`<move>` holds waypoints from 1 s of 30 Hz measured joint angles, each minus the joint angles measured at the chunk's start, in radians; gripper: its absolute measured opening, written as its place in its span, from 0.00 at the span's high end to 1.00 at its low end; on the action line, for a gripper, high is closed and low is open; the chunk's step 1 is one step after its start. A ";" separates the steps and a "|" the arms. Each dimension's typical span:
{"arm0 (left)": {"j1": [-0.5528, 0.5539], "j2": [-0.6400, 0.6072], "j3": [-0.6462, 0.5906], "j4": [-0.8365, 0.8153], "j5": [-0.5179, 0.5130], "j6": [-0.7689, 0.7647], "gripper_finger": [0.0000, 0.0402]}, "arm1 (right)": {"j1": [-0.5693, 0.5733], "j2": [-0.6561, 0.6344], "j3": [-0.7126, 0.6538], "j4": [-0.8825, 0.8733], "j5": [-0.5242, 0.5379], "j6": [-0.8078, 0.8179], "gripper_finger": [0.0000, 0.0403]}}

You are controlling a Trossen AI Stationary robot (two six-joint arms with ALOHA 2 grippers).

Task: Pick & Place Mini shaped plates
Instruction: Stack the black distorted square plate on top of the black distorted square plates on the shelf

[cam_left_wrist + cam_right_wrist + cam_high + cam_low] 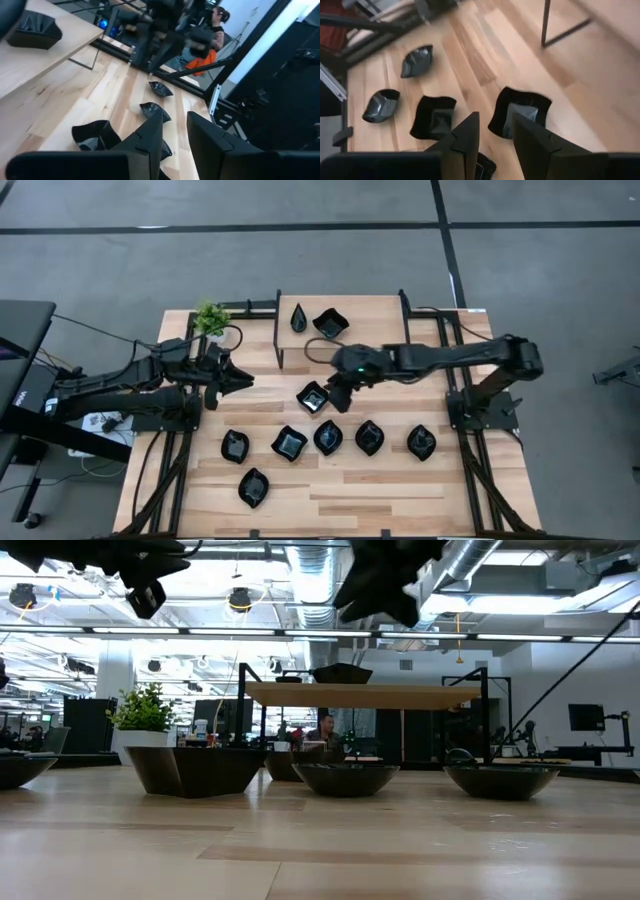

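Note:
Several glossy black mini shaped plates rest on their bases on the wooden table: one wavy square (313, 396) in the middle, a row nearer the front (328, 437) and one by the near edge (253, 487). Two more, a teardrop (298, 318) and a square (330, 323), sit on the raised shelf (370, 315). My right gripper (336, 400) hovers open just right of the middle square plate (520, 112), slanting down, with nothing between its fingers. My left gripper (244, 380) is open and empty, held high at the table's left, pointing right.
A small green potted plant (210, 318) stands at the far left corner. The shelf's dark metal legs (546, 22) rise behind the middle plate. Bare wood lies along the near edge. A person (216, 25) sits beyond the table's right side.

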 joint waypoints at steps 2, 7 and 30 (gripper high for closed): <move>0.000 -0.001 0.000 0.001 0.002 0.001 0.78 | -0.005 0.048 0.016 -0.008 -0.023 0.013 0.73; 0.000 0.001 0.000 0.001 0.003 0.006 0.78 | -0.011 0.132 0.044 -0.054 -0.042 0.048 0.73; 0.000 0.001 0.000 0.001 0.001 0.019 0.78 | -0.086 0.357 0.050 -0.076 -0.085 0.155 0.57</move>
